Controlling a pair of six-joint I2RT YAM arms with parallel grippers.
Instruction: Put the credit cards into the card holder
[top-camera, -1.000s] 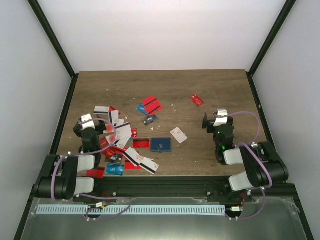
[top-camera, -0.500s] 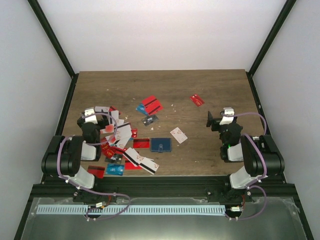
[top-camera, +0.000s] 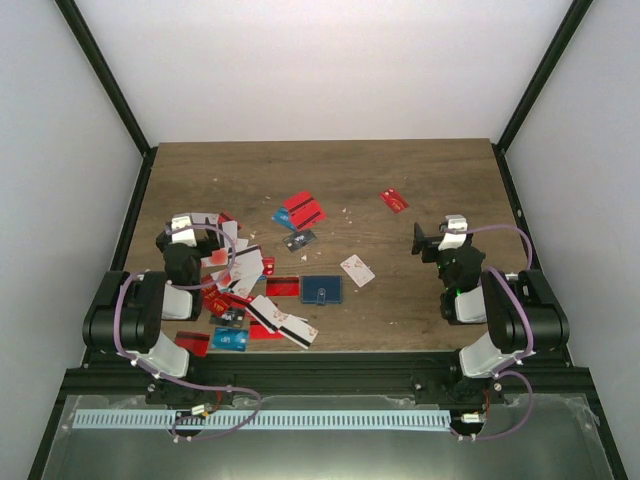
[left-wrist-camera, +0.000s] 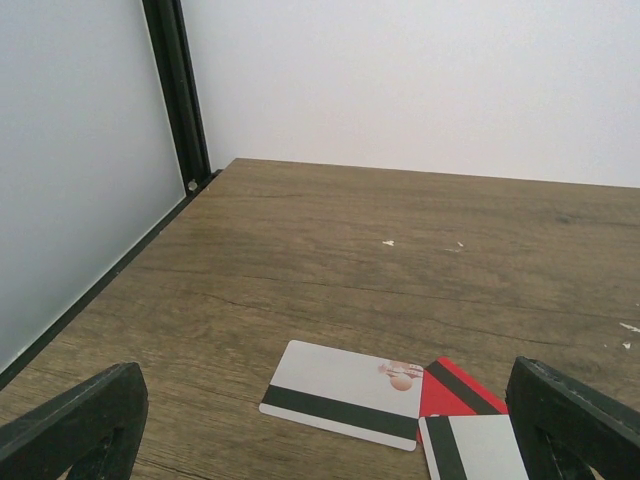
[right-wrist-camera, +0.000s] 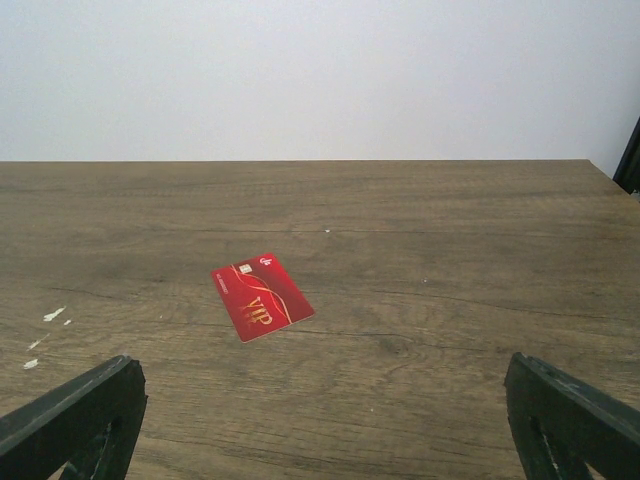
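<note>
The dark navy card holder (top-camera: 322, 289) lies shut on the table near the front middle. Several red, white, light blue and grey credit cards (top-camera: 240, 275) lie scattered to its left; a white card (top-camera: 357, 270) lies to its right, red cards (top-camera: 304, 210) sit further back, and a lone red VIP card (top-camera: 394, 200) lies at the back right (right-wrist-camera: 262, 296). My left gripper (top-camera: 187, 226) is open and empty over the left cards; a white striped card (left-wrist-camera: 345, 393) lies ahead of it. My right gripper (top-camera: 432, 238) is open and empty at the right.
Black frame posts (top-camera: 105, 90) and white walls bound the table on the left, right and back. A post (left-wrist-camera: 175, 95) stands close at the left in the left wrist view. Small white flecks (right-wrist-camera: 55, 315) lie on the wood.
Both arms have moved slightly forward since one second ago; since half a second ago they have barely moved. No card has moved.
</note>
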